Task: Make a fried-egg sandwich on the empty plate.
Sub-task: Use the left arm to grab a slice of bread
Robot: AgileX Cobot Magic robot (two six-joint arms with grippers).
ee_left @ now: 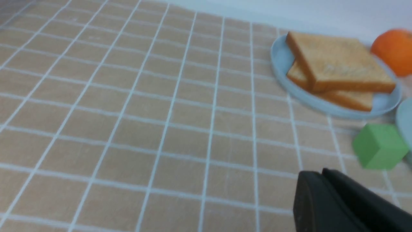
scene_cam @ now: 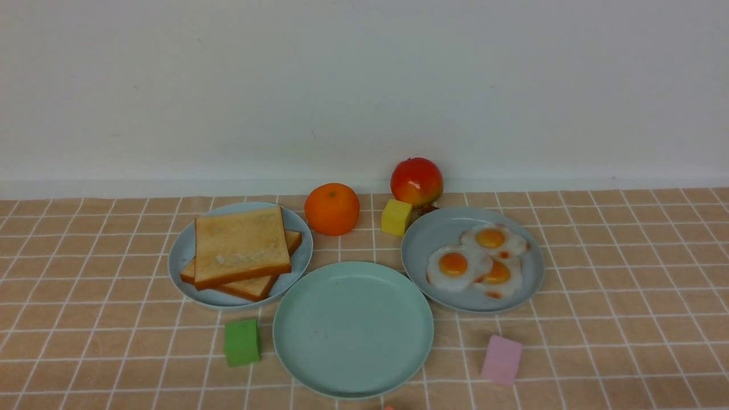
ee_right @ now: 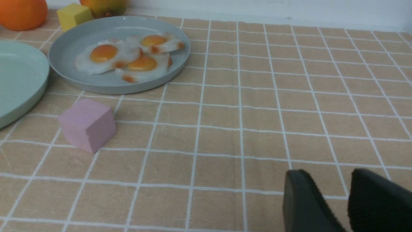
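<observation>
Two toast slices of the sandwich [scene_cam: 240,246] [ee_left: 338,61] lie stacked and skewed on a pale blue plate [scene_cam: 183,250] at the left. Three fried eggs [scene_cam: 478,257] [ee_right: 128,54] overlap on a grey-blue plate [scene_cam: 433,239] [ee_right: 74,42] at the right. Between them, nearer the front, sits the empty plate [scene_cam: 353,330] [ee_right: 16,77], mint green and bare. Neither arm shows in the front view. My left gripper [ee_left: 322,174] is shut with nothing in it, above the cloth short of the toast plate. With nothing between its fingers, my right gripper [ee_right: 328,175] is open, well away from the egg plate.
A green cube [scene_cam: 242,341] [ee_left: 379,146] sits left of the empty plate, a pink cube [scene_cam: 502,359] [ee_right: 87,125] to its right. Behind are an orange [scene_cam: 331,208], a yellow cube [scene_cam: 396,217] and a red-yellow fruit [scene_cam: 416,181]. A checked tan cloth covers the table; a white wall stands behind.
</observation>
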